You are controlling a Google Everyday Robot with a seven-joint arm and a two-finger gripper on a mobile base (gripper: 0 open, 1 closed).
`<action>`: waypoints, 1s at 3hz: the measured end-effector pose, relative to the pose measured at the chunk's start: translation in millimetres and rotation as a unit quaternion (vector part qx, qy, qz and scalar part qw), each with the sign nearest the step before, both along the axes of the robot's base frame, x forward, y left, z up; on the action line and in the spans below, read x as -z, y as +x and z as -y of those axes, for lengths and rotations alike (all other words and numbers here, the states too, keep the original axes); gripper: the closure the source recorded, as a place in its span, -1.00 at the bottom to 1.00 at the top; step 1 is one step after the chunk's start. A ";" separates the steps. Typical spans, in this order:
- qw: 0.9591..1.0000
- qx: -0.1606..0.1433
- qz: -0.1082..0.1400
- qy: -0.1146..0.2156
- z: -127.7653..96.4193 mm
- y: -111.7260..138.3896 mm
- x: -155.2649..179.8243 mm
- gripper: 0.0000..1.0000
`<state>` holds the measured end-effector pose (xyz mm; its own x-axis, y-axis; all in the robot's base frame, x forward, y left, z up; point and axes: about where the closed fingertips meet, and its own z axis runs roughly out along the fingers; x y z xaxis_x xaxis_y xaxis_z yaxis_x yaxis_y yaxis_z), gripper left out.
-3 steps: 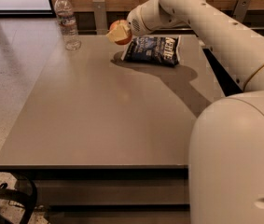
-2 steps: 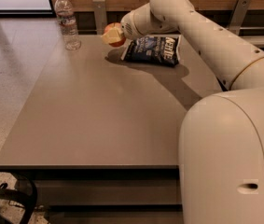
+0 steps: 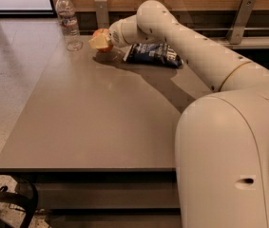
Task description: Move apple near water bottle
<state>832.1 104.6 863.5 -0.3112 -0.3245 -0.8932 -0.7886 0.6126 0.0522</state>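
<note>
The water bottle (image 3: pixel 69 22) is clear plastic with a white cap and stands upright at the table's far left corner. The red-orange apple (image 3: pixel 101 34) sits in my gripper (image 3: pixel 99 41), just right of the bottle and low over the tabletop. My gripper is shut on the apple, its pale fingers (image 3: pixel 97 42) covering the apple's front. My white arm reaches in from the lower right across the table.
A dark blue chip bag (image 3: pixel 152 54) lies on the grey table (image 3: pixel 91 122) just right of the gripper, under the arm. A wooden wall with metal brackets runs behind the table. Pale floor lies to the left. A black object (image 3: pixel 5 208) sits at bottom left.
My gripper has carried the apple leftward, away from the chip bag and closer to the water bottle.
</note>
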 end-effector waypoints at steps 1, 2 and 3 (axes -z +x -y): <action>1.000 0.001 -0.006 0.009 -15.8 5.4 15.1 0.97; 1.000 -0.001 -0.007 0.008 -17.6 4.5 16.0 0.52; 1.000 -0.002 -0.008 0.008 -20.4 4.1 18.1 0.06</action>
<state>836.2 125.0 845.4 -0.3248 -0.3123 -0.8928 -0.7905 0.6078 0.0749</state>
